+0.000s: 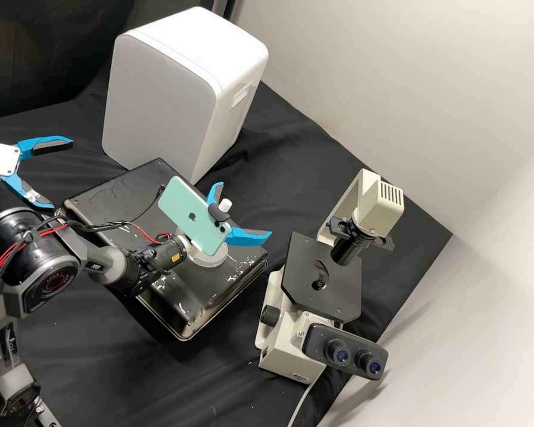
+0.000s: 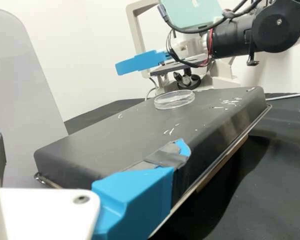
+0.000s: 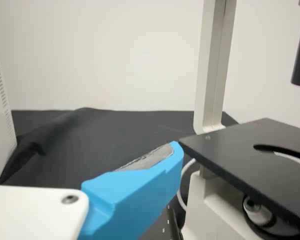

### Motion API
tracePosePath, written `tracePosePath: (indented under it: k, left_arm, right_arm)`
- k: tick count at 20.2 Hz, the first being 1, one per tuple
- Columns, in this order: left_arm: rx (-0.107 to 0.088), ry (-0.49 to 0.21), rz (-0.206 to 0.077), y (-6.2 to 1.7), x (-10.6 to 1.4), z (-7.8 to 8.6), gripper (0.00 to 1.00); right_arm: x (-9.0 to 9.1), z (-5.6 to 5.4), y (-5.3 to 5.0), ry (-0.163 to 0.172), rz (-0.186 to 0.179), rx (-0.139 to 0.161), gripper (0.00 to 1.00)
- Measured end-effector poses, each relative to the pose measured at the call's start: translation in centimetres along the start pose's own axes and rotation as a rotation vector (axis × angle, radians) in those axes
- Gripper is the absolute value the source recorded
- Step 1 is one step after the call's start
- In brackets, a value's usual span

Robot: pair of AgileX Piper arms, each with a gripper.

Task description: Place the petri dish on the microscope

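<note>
We see the petri dish (image 2: 174, 99), a shallow round of clear plastic, lying flat on the black tray (image 1: 118, 201), near the tray's end that faces the microscope (image 1: 314, 308). The tray is a matte slab with rounded corners, a shiny metal rim and thin white scratches. The right end effector (image 1: 243, 210) hangs just above the dish at that end of the tray, its two blue fingers spread apart and released. The left end effector (image 1: 56, 174) sits off the tray's opposite end, its curved blue fingers splayed wide, gripping nothing. Just past the tray stands the cream microscope, its flat black stage (image 1: 326, 279) pierced by a curved slot. Behind the tray is a smooth white box (image 1: 184, 83) with rounded edges, on the black cloth of the worktop (image 1: 291, 148).
</note>
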State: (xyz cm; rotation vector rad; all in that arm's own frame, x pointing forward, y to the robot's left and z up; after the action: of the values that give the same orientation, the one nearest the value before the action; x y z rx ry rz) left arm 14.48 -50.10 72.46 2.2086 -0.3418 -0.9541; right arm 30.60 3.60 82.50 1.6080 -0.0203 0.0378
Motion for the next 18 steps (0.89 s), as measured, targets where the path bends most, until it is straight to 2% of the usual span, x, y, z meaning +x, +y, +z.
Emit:
tracePosePath:
  k: [5, 7, 10, 14, 18]
  left_arm:
    - [0.000, 0.000, 0.000, 0.00, 0.0, 0.0, 1.00]
    - [0.000, 0.000, 0.000, 0.00, 0.0, 0.0, 1.00]
    - [0.000, 0.000, 0.000, 0.00, 0.0, 0.0, 1.00]
    - [0.000, 0.000, 0.000, 0.00, 0.0, 0.0, 1.00]
    - [0.000, 0.000, 0.000, 0.00, 0.0, 0.0, 1.00]
  right_arm:
    - [-2.3, 0.7, -0.9, -0.003, -0.011, -0.001, 1.00]
    - [-3.4, 0.5, -1.1, 0.025, 0.003, 0.001, 1.00]
    - [-4.5, 0.7, -1.7, 0.037, 0.004, 0.004, 1.00]
    - [-5.7, 1.2, -2.8, 0.024, -0.031, 0.006, 1.00]
    - [-6.3, 2.1, -3.5, -0.019, -0.059, 0.005, 1.00]
